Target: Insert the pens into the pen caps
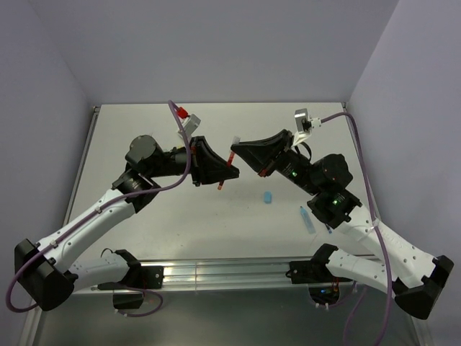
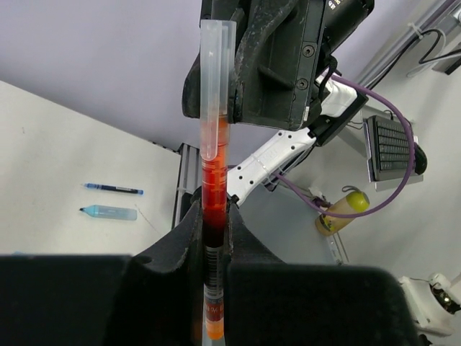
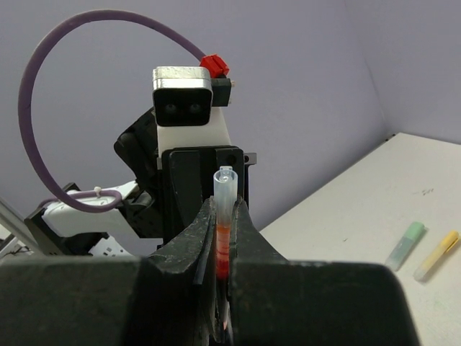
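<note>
A thin red pen (image 2: 215, 189) stands upright in my left gripper (image 2: 215, 209), which is shut on its barrel. A long clear pen cap (image 2: 216, 79) sits over the pen's upper end, and red shows through the cap's lower part. My right gripper (image 3: 225, 210) is shut on that cap (image 3: 226, 189) at its fingertips. In the top view both grippers meet above the table's middle, the left (image 1: 229, 169) on the pen (image 1: 221, 183) and the right (image 1: 236, 148) at the pen's far end. A light blue cap (image 1: 268, 196) lies on the table.
A light blue marker (image 1: 308, 220) lies near the right arm, also seen as the marker (image 2: 108, 212) beside a dark blue pen (image 2: 113, 189). A green marker (image 3: 405, 245) and a yellow marker (image 3: 438, 256) lie side by side on the table (image 1: 180, 223).
</note>
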You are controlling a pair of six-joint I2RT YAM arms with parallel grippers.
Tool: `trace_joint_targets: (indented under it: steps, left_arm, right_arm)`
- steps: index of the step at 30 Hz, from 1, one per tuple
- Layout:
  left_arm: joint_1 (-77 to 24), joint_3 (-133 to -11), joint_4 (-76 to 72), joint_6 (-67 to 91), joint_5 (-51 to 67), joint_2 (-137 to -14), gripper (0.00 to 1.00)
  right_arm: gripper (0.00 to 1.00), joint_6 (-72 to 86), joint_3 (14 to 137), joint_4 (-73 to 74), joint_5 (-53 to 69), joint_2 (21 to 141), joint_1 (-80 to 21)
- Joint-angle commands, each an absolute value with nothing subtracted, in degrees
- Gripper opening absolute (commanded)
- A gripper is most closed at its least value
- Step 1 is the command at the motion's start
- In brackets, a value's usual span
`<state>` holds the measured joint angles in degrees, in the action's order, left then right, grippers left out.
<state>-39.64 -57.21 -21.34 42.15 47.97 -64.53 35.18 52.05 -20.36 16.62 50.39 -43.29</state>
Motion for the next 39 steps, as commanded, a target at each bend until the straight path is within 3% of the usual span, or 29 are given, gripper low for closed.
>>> trace_joint_targets:
  steps: [1, 23, 26, 29, 33, 34, 36, 39]
  left_arm:
    - [-38.32, -63.01, -28.57, 39.82, 40.52, -62.14, 0.01]
    - [-38.49, -70.4, -24.87, 37.79, 39.73, -63.72, 0.0]
    - [-38.84, -70.23, -21.81, 36.66, 39.38, -64.6, 0.0]
    - [-40.08, -67.86, -15.74, 35.07, 38.33, -63.9, 0.01]
    - [-41.39, -62.41, -10.12, 34.63, 35.96, -61.79, 0.33]
    - [-41.74, -61.62, -8.45, 34.37, 35.08, -61.27, 0.46]
    - [-42.01, -58.63, -5.37, 33.93, 32.45, -58.98, 0.57]
    - [-42.01, -56.34, -0.2, 32.7, 27.44, -55.21, 0.59]
  right_arm:
    - [0.0, 32.26, 48.87, -9.32, 22.77, 50.54, -47.81]
    - [0.0, 29.27, 46.05, -4.49, 16.97, 52.91, -56.07]
    - [0.0, 29.44, 47.54, -1.6, 11.01, 53.0, -56.78]
    - [0.0, 27.69, 57.08, 4.11, -1.02, 52.82, -55.81]
    - [0.0, 27.07, 69.82, 8.08, -11.5, 55.1, -50.11]
    - [0.0, 27.33, 72.13, 8.52, -12.38, 57.11, -48.36]
    - [0.0, 28.12, 79.31, 10.36, -10.73, 60.27, -42.21]
    - [0.0, 28.04, 87.77, 14.67, -4.94, 68.54, -35.43]
